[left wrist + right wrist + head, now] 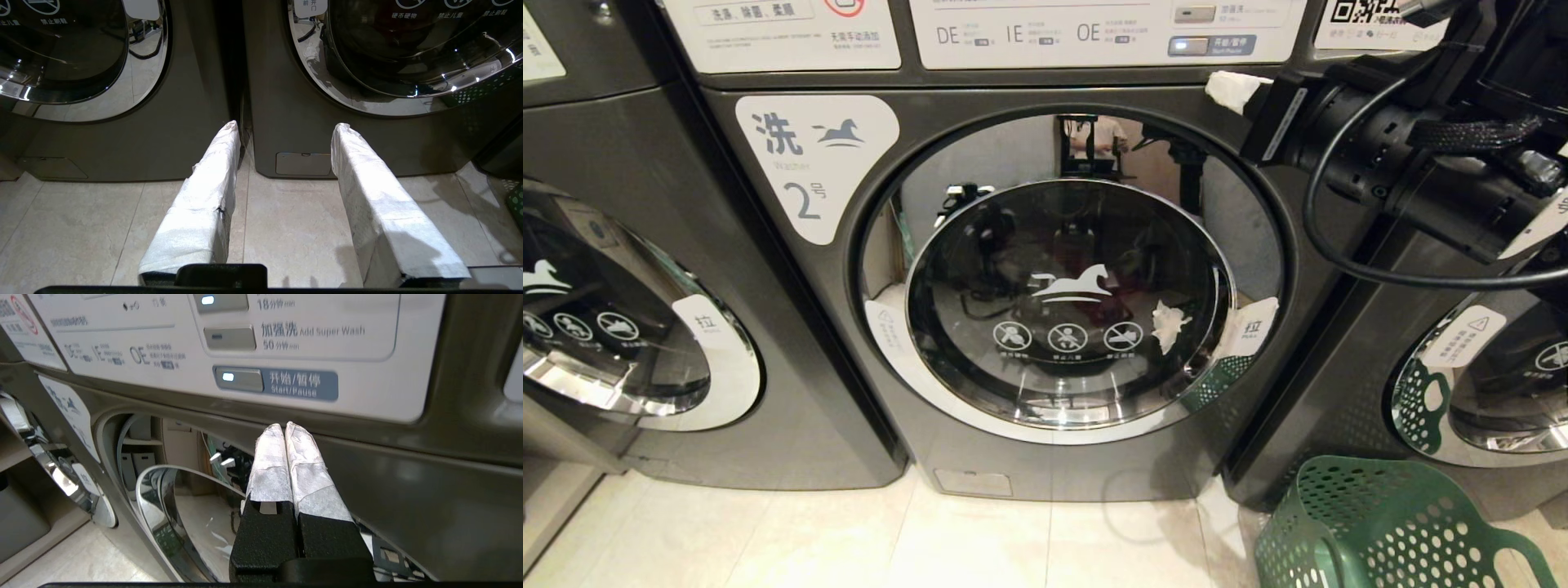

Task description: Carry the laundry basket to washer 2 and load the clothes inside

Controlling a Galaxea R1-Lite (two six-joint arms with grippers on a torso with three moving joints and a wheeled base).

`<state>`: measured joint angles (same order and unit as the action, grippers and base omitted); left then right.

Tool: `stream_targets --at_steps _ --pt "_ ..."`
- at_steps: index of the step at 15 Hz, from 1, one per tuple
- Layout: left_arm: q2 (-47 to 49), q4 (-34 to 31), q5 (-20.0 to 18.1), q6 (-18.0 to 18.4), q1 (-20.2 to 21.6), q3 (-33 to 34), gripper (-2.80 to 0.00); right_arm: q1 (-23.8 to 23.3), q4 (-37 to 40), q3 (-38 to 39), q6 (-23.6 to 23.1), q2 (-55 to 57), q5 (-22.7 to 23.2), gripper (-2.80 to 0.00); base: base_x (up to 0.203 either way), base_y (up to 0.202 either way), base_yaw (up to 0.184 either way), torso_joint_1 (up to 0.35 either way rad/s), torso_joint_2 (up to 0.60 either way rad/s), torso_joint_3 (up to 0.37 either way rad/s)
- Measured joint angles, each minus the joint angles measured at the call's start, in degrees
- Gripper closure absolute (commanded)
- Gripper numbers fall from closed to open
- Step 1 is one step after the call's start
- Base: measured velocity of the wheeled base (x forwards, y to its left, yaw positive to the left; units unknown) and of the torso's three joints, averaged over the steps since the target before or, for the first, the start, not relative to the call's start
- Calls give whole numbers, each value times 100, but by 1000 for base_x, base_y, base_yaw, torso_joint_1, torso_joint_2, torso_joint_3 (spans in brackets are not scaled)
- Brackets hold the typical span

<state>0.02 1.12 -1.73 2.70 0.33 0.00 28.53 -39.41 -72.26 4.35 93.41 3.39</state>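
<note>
The dark grey front-loading washer, its white label reading "洗" and "2号", has its chrome-rimmed glass door shut, horse logo centred. Above, a "Start/Pause" button glows. The right gripper, white-wrapped fingers pressed together and empty, hovers just below it. The perforated dark green plastic basket sits on the tiled floor at lower right. The left gripper hangs half-open, holding nothing.

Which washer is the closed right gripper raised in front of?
Washer 2, the middle machine with the "2" label; the right gripper sits just below its Start/Pause button.
</note>
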Motion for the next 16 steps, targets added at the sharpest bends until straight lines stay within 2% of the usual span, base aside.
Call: stream_targets --at_steps 3,9,13,16 --pt "0 -2 -2 0 0 0 0 -54 115 714 -79 -249 -61 0 0 0 0 0 0 0" --pt "0 -1 -2 2 0 0 0 -664 368 4078 -310 -1882 -46 0 0 0 0 0 0 0" --pt "0 -2 -2 2 0 0 0 -1969 1057 6024 -386 -3750 708 0 0 0 0 0 0 0" --pt "0 0 -2 0 0 0 0 -2823 2020 6762 -570 -5467 1275 0 0 0 0 0 0 0"
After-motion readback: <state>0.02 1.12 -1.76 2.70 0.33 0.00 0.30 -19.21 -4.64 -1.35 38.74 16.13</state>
